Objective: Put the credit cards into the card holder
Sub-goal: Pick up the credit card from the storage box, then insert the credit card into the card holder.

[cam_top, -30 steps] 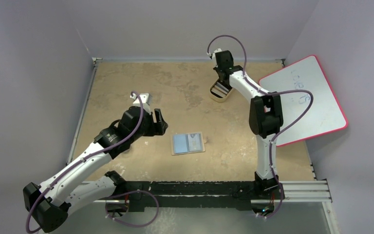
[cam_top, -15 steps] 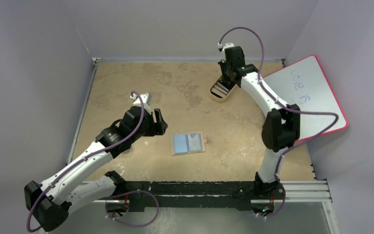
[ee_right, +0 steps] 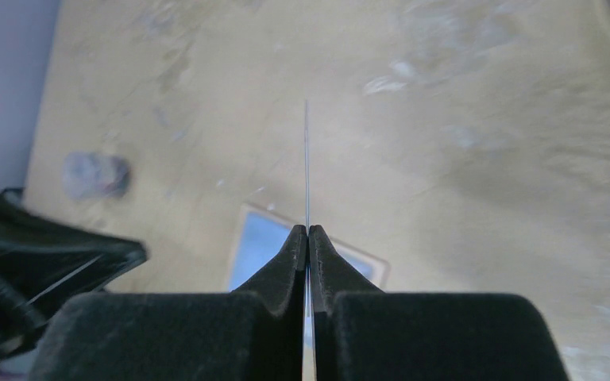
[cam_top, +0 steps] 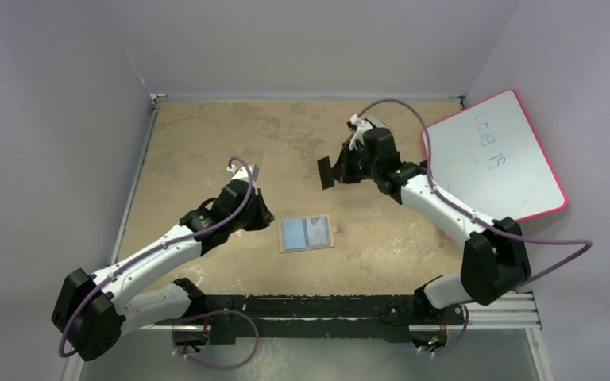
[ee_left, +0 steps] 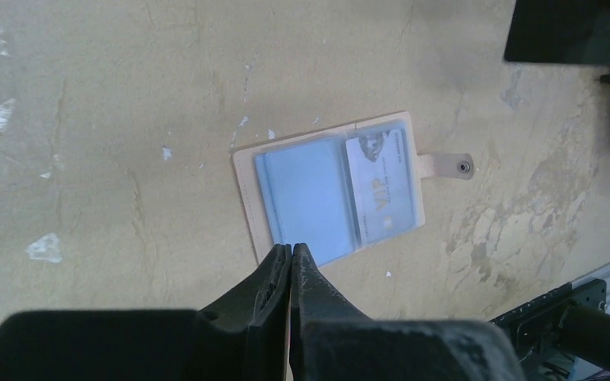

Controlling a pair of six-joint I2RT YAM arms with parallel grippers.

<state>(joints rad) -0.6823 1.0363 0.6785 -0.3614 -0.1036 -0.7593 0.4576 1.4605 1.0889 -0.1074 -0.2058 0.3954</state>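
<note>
The surface is matt, mottled tan and rough-looking, with pale chipped scuffs. The card holder looks like smooth, matt tan leather, and its snap tab carries a small dull metal stud. The credit cards lying in it are smooth, pale blue-grey plastic with a faint sheen. The left gripper and the right gripper have black jaws, matt and finely grained like rubber. The single credit card nipped in the right jaws shows a broad, flat black face and a thin, hard edge. The whiteboard is smooth white with a red rim.
</note>
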